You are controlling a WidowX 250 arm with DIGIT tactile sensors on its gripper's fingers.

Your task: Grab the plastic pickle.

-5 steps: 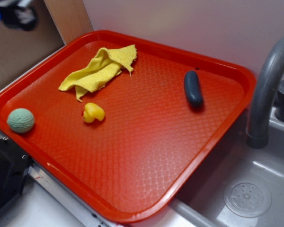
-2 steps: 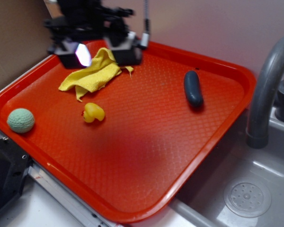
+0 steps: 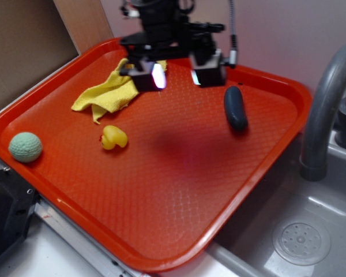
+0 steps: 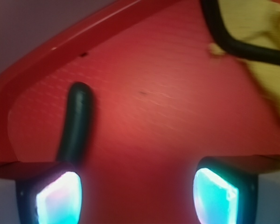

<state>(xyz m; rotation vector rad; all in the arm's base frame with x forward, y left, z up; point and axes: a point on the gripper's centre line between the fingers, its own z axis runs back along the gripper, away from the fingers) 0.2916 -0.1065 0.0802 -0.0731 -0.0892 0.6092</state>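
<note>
The gripper has travelled right from above the crumpled yellow cloth toward the plastic pickle, a smooth, dark, sausage-shaped toy lying at far right on the textured red tray. Fingers spread, holding nothing.

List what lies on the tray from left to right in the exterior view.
Green ball → yellow cloth → rubber duck → pickle. The gripper hangs open above, between cloth and pickle.
</note>
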